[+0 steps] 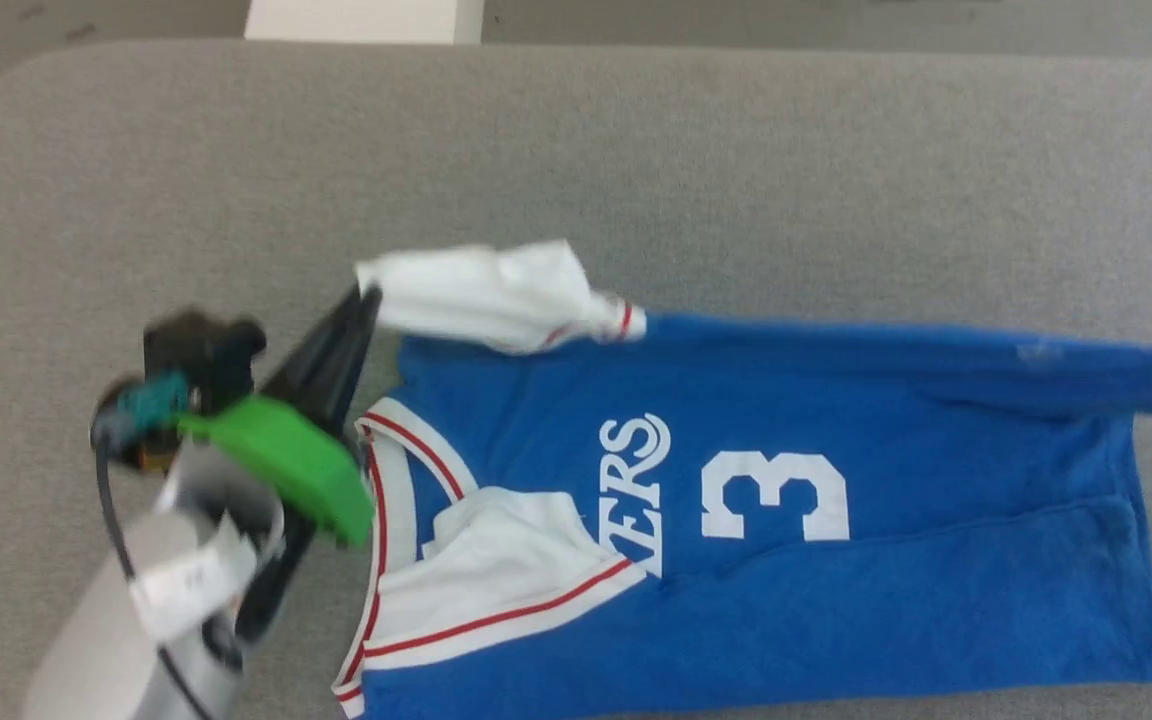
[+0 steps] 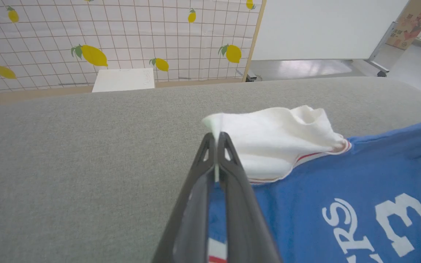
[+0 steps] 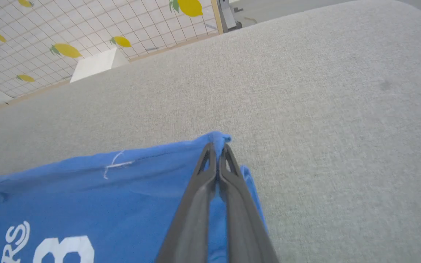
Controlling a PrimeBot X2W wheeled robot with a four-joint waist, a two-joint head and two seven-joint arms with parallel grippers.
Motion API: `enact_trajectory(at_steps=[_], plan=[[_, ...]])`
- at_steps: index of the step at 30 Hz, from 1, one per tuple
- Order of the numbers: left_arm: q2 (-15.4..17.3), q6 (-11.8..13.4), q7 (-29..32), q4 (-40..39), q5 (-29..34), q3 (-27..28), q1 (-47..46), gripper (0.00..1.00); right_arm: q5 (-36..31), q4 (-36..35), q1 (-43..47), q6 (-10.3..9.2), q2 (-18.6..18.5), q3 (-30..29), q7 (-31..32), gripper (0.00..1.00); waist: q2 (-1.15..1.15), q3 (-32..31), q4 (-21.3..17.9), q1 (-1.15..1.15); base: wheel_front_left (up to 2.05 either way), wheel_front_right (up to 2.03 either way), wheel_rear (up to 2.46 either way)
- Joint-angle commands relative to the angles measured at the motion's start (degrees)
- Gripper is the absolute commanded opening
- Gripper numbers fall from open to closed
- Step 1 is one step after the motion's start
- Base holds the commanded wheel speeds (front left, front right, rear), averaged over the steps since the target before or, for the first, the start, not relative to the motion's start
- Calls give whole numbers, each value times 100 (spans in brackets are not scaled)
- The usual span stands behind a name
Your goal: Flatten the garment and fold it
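Two pinches on one garment [image 1: 836, 560], mid-fold by the look of it. Working over a big grey padded table [image 1: 636, 130]. Garment spread sideways across the near-middle of it, collar [image 1: 381, 470] twd robot's left, hem twd right, printed front up.

Looks mostly flattened. Near white sleeve [image 1: 496, 580] tucked in over the chest, plus a long crease along the near half of the body, so prob. near side folded in. Far long edge seemingly lifted off the table and stretched taut btwn the arms. Far white sleeve [image 2: 280, 138] bunched up, held by its tip.

At left gripper [image 2: 216, 137]: fingers closed tight on that sleeve tip, sliver of white cloth clamped btwn them. At right gripper [image 3: 217, 146]: closed too, pinching the far hem corner [image 3: 219, 138], blue fabric poking just past the tips.

Next, best guess: carry far edge over twd near edge. Calls for both arms in step, same height and pace, w/ tension kept so the edge lands straight. Risk of crumpled sleeve ending up as a lump under the fold; better laid flat inward first. Thin jersey and a small bite at each end, so could slip out under too hard a pull. Release only w/ edge down on the body.
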Motion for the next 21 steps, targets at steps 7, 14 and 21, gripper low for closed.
enact_trajectory(at_steps=[7,14,21], plan=[[179,609,137,-1236,-377,166,1791,0,283,-664,1114,-8,383,-358,100,0,0,-616,168,0,0,0,0],[144,847,409,-2017,-1141,302,3027,0,499,-782,1758,-8,502,-639,143,0,0,-839,125,0,0,0,0],[251,924,720,-2078,-1352,198,3483,0,543,-530,2050,-8,509,-565,224,0,0,-929,50,0,0,0,0]])
